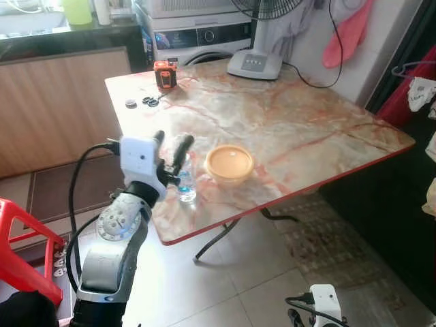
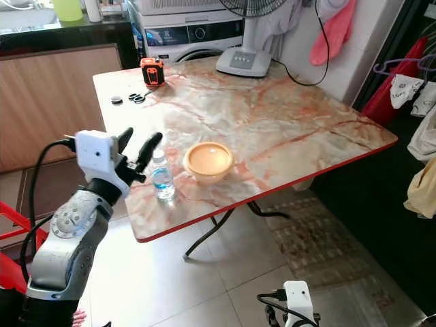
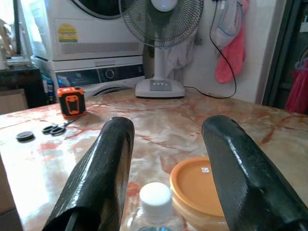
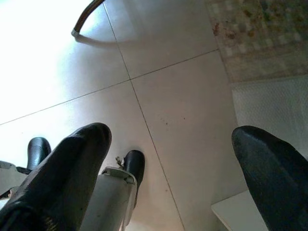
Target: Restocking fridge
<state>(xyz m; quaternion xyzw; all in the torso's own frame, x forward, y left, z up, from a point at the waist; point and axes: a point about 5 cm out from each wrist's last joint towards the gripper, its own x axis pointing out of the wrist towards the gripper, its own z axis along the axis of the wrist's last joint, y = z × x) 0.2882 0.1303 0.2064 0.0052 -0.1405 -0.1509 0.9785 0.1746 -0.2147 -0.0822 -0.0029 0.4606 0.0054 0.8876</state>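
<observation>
Bottle (image 2: 162,178) stands upright near the front-left corner of the marble table (image 2: 286,129), just beside the orange lidded bowl (image 2: 208,161). Left gripper (image 2: 136,151) hovers with fingers apart, short of its white cap. To grip well, it should sink lower and close on the body, which looks slippery and probably light. Table edge is close, so knocking it outward risks a fall. Right gripper (image 4: 163,163) hangs open over bare floor.
</observation>
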